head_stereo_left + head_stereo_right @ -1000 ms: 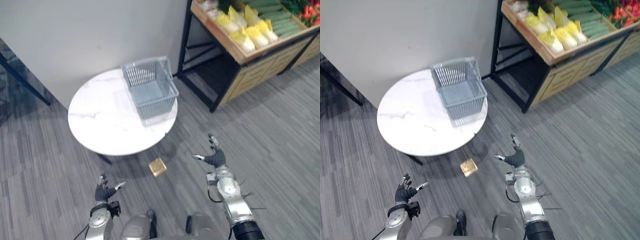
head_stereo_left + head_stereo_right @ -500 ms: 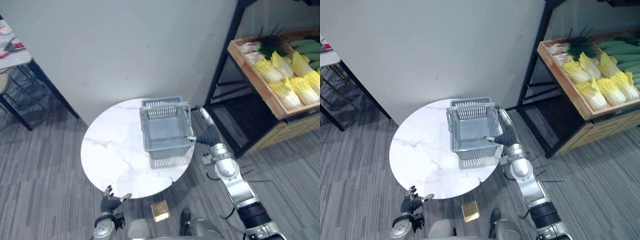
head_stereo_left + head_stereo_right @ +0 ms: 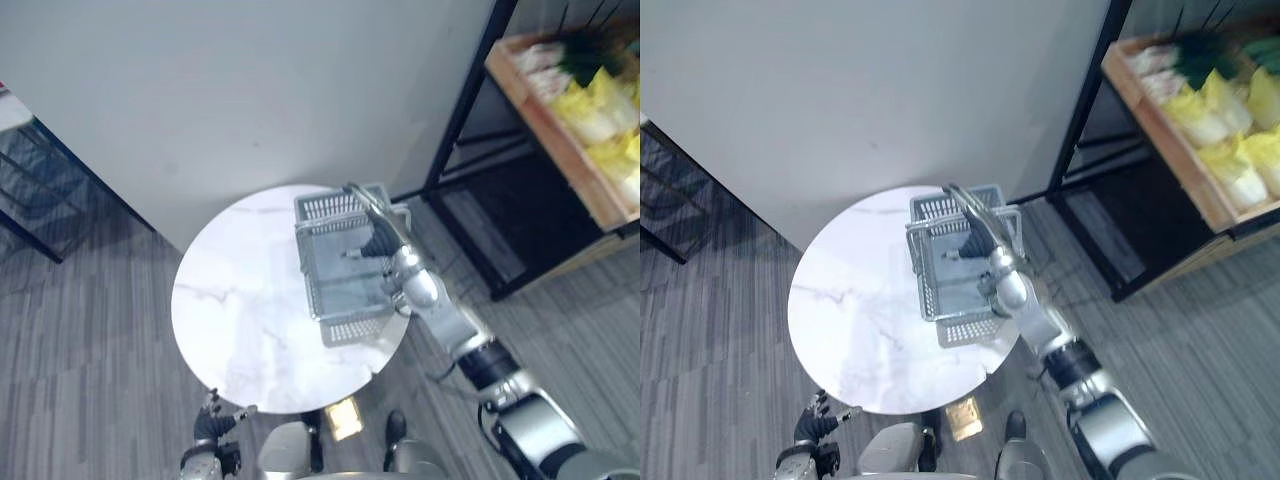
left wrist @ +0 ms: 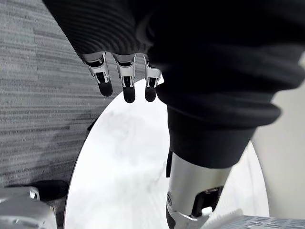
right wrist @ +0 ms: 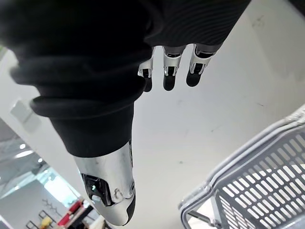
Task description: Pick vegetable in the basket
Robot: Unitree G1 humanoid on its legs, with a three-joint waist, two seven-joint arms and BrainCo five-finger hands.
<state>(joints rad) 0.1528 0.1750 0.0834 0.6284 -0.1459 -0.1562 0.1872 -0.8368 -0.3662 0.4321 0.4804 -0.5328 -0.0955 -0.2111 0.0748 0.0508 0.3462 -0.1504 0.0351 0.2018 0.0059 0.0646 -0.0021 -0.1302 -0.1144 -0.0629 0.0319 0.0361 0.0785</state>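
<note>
A grey plastic basket (image 3: pixel 340 285) stands on the right side of a round white marble table (image 3: pixel 240 320), with nothing visible inside it. My right hand (image 3: pixel 382 240) hovers over the basket's right half, fingers (image 5: pixel 165 71) straight and pointing toward the wall, holding nothing. The basket's rim (image 5: pixel 248 191) shows beneath it in the right wrist view. Pale yellow cabbages (image 3: pixel 1230 120) lie in a wooden crate on the shelf at the far right. My left hand (image 3: pixel 212 428) hangs low by the table's near edge, its fingers (image 4: pixel 125 81) relaxed and empty.
A black metal rack (image 3: pixel 480 130) carries the wooden crate (image 3: pixel 1170 150) to the right of the table. A white wall (image 3: pixel 250 90) rises just behind the table. A small tan box (image 3: pixel 345 418) lies on the grey floor under the table's near edge.
The camera has moved, shifting the whole picture. My right hand has gone from the basket's right rim to over the basket, nearer the wall. The left hand stays low.
</note>
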